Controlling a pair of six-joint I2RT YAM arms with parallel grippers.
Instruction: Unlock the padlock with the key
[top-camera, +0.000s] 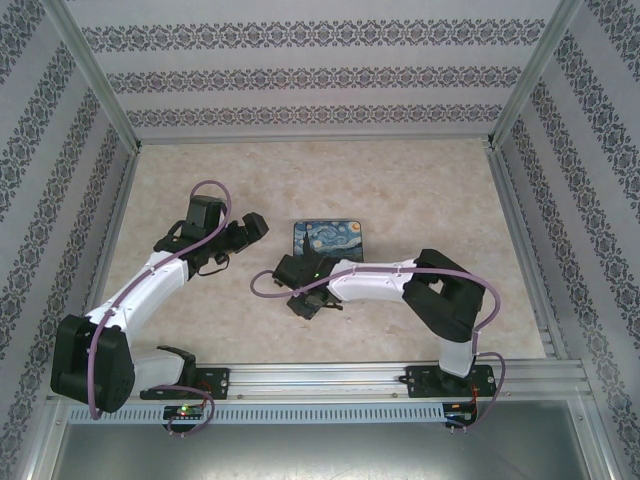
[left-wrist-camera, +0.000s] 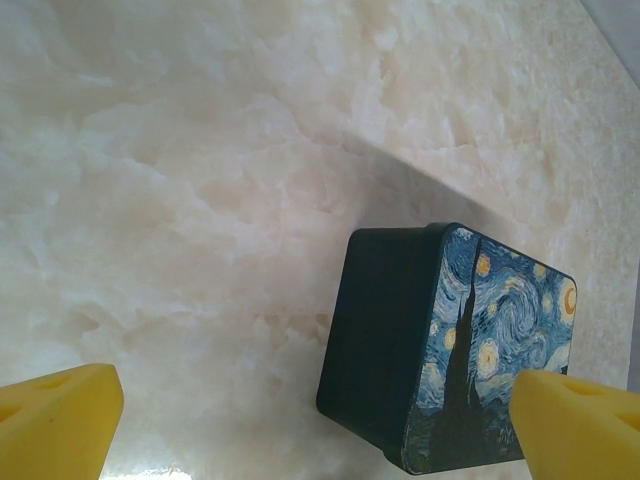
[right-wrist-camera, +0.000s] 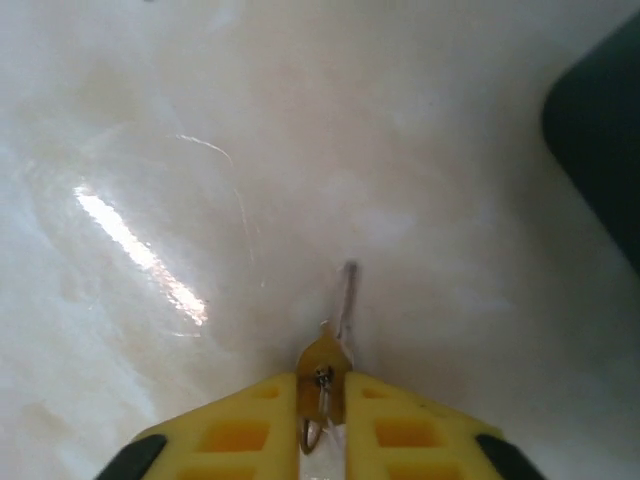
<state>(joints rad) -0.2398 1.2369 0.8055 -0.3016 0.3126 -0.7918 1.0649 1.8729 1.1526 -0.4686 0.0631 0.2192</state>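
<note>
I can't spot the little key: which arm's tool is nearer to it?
Right. The right tool is shut on the key. The left tool hangs open facing the painted box, away from the key.

Top camera looks down from behind on the whole bench (top-camera: 400, 180). Wrist cameras face it closely; left and top share the Starry Night box (left-wrist-camera: 400, 340).

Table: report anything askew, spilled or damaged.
Nothing stands out. The key is pinched straight in the right gripper, blade forward, and the box sits flat on the table, intact.
</note>
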